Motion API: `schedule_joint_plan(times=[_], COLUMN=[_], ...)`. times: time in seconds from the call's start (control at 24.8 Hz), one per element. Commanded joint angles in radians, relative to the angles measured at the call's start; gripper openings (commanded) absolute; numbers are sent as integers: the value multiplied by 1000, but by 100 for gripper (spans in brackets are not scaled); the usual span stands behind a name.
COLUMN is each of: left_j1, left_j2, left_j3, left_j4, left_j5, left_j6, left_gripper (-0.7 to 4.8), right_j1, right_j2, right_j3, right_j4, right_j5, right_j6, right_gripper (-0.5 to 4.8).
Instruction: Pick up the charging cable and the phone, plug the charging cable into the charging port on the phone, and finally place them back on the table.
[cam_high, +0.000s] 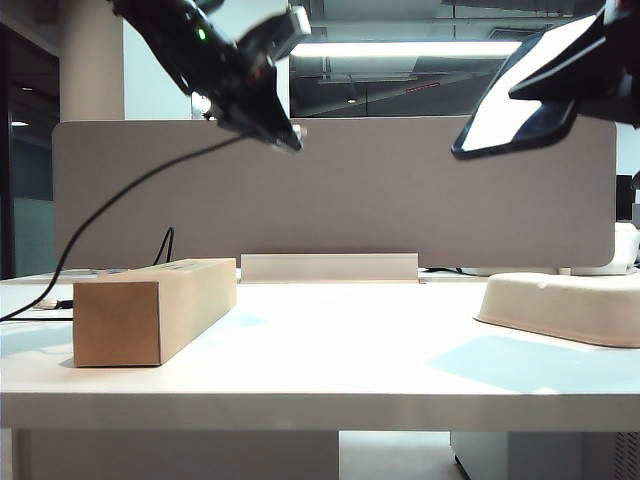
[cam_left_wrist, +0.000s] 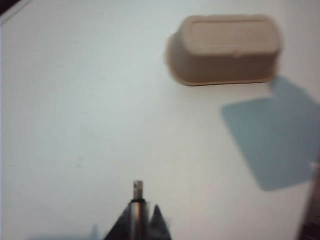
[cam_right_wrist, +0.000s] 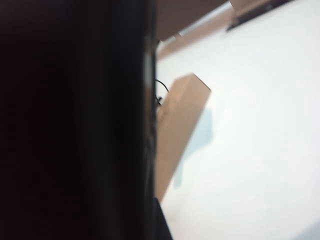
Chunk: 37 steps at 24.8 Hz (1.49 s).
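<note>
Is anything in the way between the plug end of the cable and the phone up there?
Nothing visible. The left hand holds the charging cable by its plug end, the right hand holds the phone, and only open air lies between them. The cardboard box and tray sit below on the table.

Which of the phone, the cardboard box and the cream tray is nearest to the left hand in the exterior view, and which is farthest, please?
Measured from the left hand, shut on the charging cable at upper left:
1. Cardboard box, below it on the table's left side.
2. Phone, held aloft at upper right by the right hand; close to the box's rank.
3. Cream tray, lower right.
</note>
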Motion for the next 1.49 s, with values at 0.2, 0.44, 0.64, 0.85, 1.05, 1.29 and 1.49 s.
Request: schedule_joint_plan(times=[0.2, 0.44, 0.64, 0.85, 1.05, 1.29, 1.49], left_j1=[-2, -8, -47, -121, -200, -259, -267], left_j2=[-68, -76, -76, -76, -72, -72, -72], left_j3=[3, 3, 3, 3, 3, 2, 2], left_j4=[-180, -233, -283, -284, -257, -201, -130], left_j5=[280, 563, 644, 707, 719, 722, 723], left_j6=[15, 17, 55, 62, 77, 74, 23], left_gripper=[-6, -6, -6, -6, -6, -6, -6], right_j1=[0, 0, 0, 0, 0, 0, 0], right_j2=[-5, -5, -5, -5, -4, -4, -4], right_j3=[9, 9, 9, 10, 10, 10, 10], right_j4=[188, 365, 529, 582, 590, 700, 793], right_j5=[-23, -20, 23, 50, 92, 89, 67], right_j6=[119, 244, 336, 372, 401, 441, 549], right_gripper=[-9, -9, -9, -9, -8, -8, -8])
